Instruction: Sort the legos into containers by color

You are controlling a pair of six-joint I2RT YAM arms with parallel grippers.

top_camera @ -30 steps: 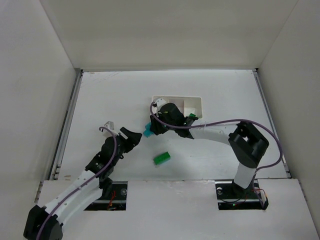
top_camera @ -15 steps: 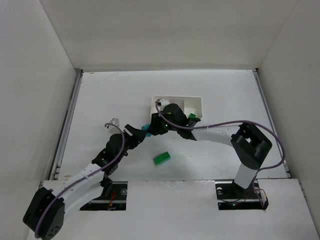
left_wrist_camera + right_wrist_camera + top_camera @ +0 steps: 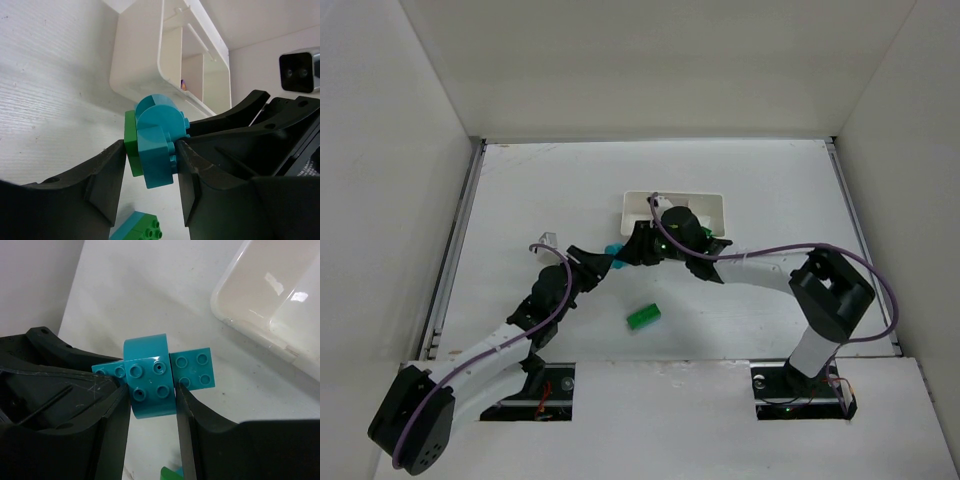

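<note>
A joined clump of legos, a rounded teal brick (image 3: 149, 385) with a green brick (image 3: 131, 145) on one side, hangs above the table between both grippers. It shows as a teal spot (image 3: 613, 250) in the top view. My right gripper (image 3: 151, 395) is shut on the teal brick. My left gripper (image 3: 150, 160) closes on the same clump from the other side, one finger against the green brick and the other against the teal studs. In the top view the left gripper (image 3: 597, 266) and the right gripper (image 3: 632, 250) meet just left of the white tray (image 3: 710, 205).
A green-and-teal lego (image 3: 643, 317) lies on the table below the grippers and shows in the left wrist view (image 3: 137, 227). The tray's compartments (image 3: 145, 55) stand just behind the clump. A small purple piece (image 3: 183, 85) shows in one compartment.
My left gripper has reached up and right from about a hand's width away to the clump held by the right gripper. The right arm has shifted slightly right.
</note>
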